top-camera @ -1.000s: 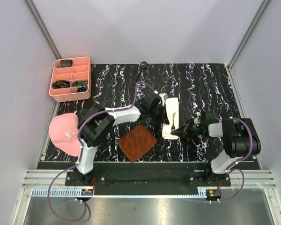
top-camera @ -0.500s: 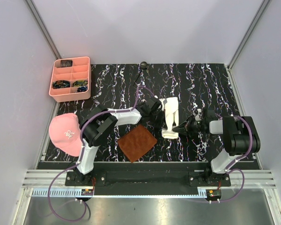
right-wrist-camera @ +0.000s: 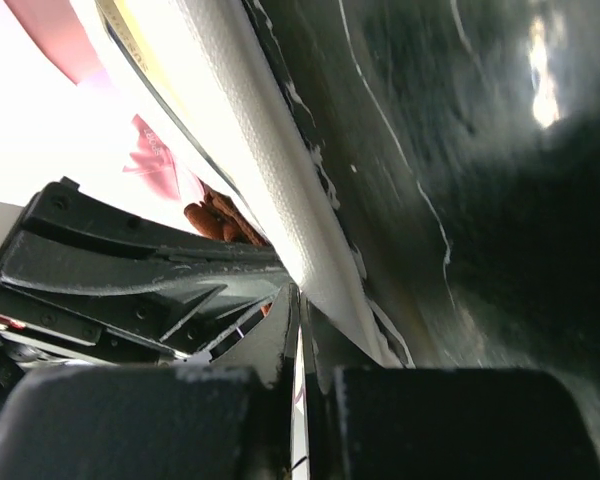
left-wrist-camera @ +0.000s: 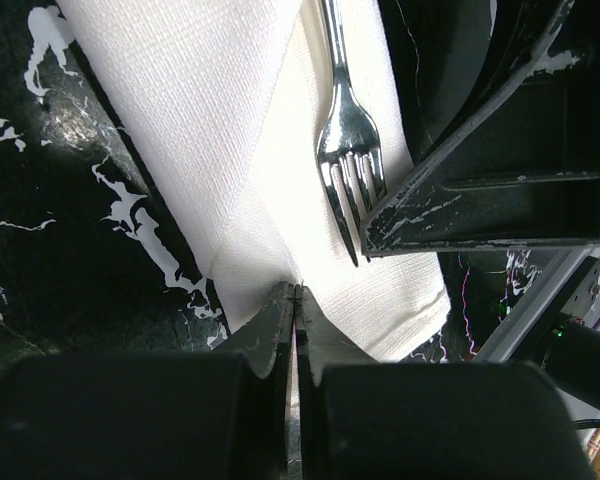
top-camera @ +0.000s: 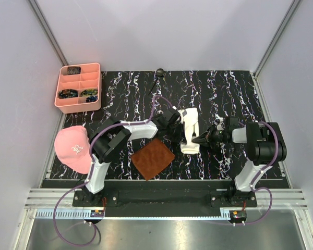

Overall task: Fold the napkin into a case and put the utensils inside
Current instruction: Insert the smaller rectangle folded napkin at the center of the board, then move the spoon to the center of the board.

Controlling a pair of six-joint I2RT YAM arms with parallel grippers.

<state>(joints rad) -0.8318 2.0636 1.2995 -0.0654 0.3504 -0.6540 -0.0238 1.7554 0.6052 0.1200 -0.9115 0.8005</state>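
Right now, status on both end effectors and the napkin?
Left end effector shut, tips on the napkin. Right end effector shut at its edge. Fork lying on the napkin; spoon apart, far end.

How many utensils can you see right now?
2. The fork lies on the folded napkin; the dark spoon sits near the table's far edge. Cloth folds could hide more.

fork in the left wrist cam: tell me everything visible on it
The fork is slim, shiny grey metal with four tines. It lies flat on the cream woven napkin, beside a folded-over layer. Its visible part is uncovered, with the tines toward the camera and the handle running off the top of the frame. The black tip of the right gripper hides the outer tine ends; contact cannot be told.
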